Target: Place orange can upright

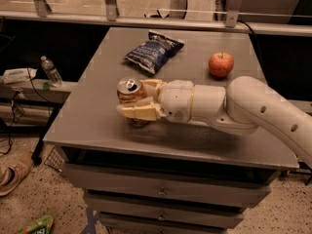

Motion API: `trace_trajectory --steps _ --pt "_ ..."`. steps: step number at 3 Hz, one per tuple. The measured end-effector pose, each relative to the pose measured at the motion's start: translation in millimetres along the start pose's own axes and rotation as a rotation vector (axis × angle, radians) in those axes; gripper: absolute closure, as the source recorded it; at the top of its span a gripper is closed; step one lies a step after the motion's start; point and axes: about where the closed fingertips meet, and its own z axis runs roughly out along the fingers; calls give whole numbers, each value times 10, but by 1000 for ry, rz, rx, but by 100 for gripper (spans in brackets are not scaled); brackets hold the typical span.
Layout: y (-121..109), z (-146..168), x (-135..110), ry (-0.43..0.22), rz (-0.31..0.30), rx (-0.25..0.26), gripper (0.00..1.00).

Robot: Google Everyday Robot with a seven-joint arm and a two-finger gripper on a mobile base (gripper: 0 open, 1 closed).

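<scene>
**Can held top-up near the table's left front**

My gripper (134, 105) clasped the can (129, 87) from the right, one finger before it and one behind, over the left front part of the table (97, 130). The can stood top-up, tab showing. The near finger hid its middle, and I could not tell whether it rested on the surface. The bag (153, 50) and apple (221, 64) lay well apart, toward the far side. Risks, as I judged them: letting go above the surface could make the dented can topple, and a finger dragging on withdrawal could tip it toward the left edge.
</scene>
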Motion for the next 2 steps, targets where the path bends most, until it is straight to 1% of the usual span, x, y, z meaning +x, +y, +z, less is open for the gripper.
trace_trajectory --steps 1,2 --pt "-13 -8 84 -29 28 0 100" --pt "-1 9 75 -28 26 -4 82"
